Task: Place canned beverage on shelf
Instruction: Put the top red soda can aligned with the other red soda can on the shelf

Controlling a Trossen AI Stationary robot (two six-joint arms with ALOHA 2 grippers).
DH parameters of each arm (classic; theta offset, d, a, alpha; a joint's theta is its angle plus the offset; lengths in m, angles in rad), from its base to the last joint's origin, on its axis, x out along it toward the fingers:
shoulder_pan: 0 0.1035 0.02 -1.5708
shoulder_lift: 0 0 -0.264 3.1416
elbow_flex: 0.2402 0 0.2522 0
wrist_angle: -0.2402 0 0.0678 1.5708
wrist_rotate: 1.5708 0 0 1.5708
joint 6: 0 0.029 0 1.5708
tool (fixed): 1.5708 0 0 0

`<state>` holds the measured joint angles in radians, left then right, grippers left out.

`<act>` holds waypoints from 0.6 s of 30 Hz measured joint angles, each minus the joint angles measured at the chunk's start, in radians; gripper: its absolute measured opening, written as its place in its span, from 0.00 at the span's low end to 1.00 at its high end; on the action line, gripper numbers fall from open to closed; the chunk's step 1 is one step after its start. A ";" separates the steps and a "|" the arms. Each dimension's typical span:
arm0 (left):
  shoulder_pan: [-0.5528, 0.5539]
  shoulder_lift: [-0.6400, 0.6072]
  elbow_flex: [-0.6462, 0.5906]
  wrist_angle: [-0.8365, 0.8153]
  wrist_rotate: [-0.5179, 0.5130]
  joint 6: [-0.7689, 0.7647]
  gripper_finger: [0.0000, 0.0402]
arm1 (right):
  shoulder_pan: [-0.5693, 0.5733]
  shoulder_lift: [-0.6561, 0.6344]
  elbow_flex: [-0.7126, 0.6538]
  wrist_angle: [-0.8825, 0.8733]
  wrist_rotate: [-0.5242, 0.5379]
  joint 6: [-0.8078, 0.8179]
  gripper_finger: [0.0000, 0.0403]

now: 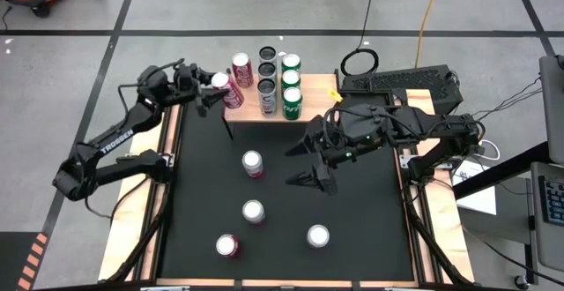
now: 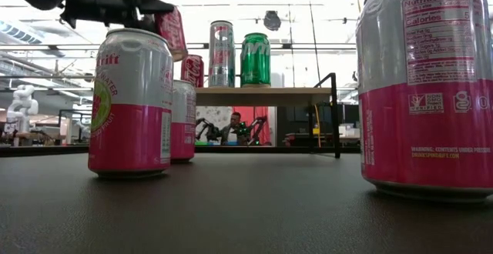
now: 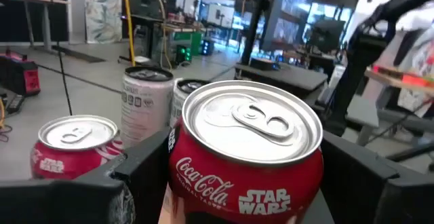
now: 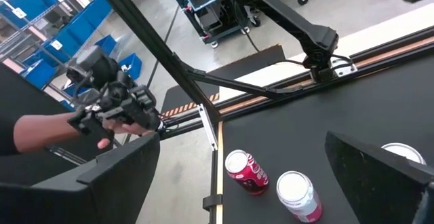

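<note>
Coca-Cola can (image 3: 247, 149) sits clamped between the fingers of the left end effector (image 1: 214, 86), raised in the air at the left end of the shelf (image 1: 322, 86) and tilted; it is not yet set down. Another red can (image 1: 241, 64) already stands on the shelf beside it, followed by three dark-topped cans (image 1: 268, 70) and three green cans (image 1: 291, 79). Four cans (image 1: 253, 210) remain on the black counter (image 1: 370, 203). The right end effector (image 1: 310, 161) hovers over the counter, fingers spread wide and grasping nothing. Placement appears well over halfway.
</note>
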<state>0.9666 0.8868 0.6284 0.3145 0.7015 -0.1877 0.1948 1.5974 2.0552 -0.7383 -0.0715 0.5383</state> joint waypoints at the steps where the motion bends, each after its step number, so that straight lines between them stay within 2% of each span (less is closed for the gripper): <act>1: 0.000 0.007 0.000 -0.005 0.004 0.017 0.75 | -0.003 0.000 0.000 0.000 0.000 0.000 0.99; 7: 0.000 0.081 0.003 -0.006 0.050 0.101 0.75 | -0.017 0.000 0.000 0.000 -0.002 0.000 0.99; 18: 0.000 0.179 0.009 0.046 0.050 0.218 0.75 | -0.019 0.000 0.000 -0.006 -0.003 0.000 0.99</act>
<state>0.9665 1.0656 0.6377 0.3603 0.7517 0.0301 0.1761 1.5974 2.0552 -0.7443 -0.0741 0.5381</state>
